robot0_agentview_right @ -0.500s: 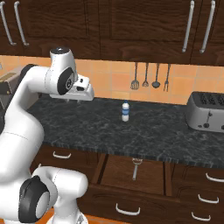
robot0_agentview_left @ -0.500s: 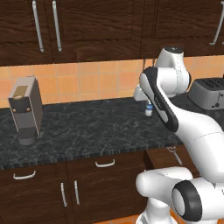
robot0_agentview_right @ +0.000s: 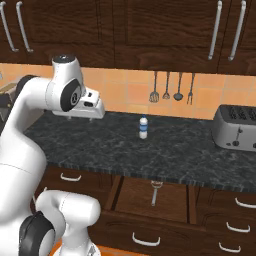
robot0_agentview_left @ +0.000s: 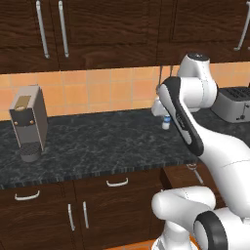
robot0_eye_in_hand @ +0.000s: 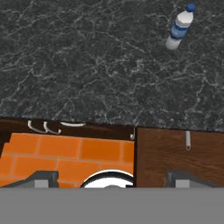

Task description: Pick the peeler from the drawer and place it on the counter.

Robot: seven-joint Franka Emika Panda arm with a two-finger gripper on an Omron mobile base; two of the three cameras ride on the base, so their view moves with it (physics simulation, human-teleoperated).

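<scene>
Nearest the base, in the right base view: shallow dark brown wooden drawer point(robot0_agentview_right: 170, 197) pulled out below the worktop's front edge, wood-grain floor showing. Inside, a small slim silvery metal peeler point(robot0_agentview_right: 155, 192) lying flat on the drawer floor, loop head toward the counter, thin handle pointing out toward the front, apart from the drawer's side walls. Same peeler point(robot0_agentview_left: 193, 171) glimpsed in the left base view beside the arm's white link, and only partly in the hand view as a thin pale sliver point(robot0_eye_in_hand: 188, 140) on the brown drawer floor point(robot0_eye_in_hand: 179, 153).

Above and beyond the drawer: long dark grey-black marbled stone counter point(robot0_agentview_right: 190, 155) with a thick front edge. Standing upright on it, a small white bottle with a blue label and blue cap point(robot0_agentview_right: 143, 127), well apart from everything else.

Over the counter's left part, well above the surface and well apart from the peeler: two-finger gripper point(robot0_agentview_right: 90, 118) on the white arm, hand camera looking straight down. Dark fingertips point(robot0_eye_in_hand: 41, 178) set far apart at the bottom of the hand view, nothing between them.

Farther right on the counter: boxy silver toaster point(robot0_agentview_right: 236, 128). Far left: grey-brown coffee machine point(robot0_agentview_left: 29, 122).

On the orange tiled wall behind: row of dark long-handled utensils point(robot0_agentview_right: 172, 87). Above, dark cabinet doors with vertical silver bar handles point(robot0_agentview_right: 215, 30).
</scene>
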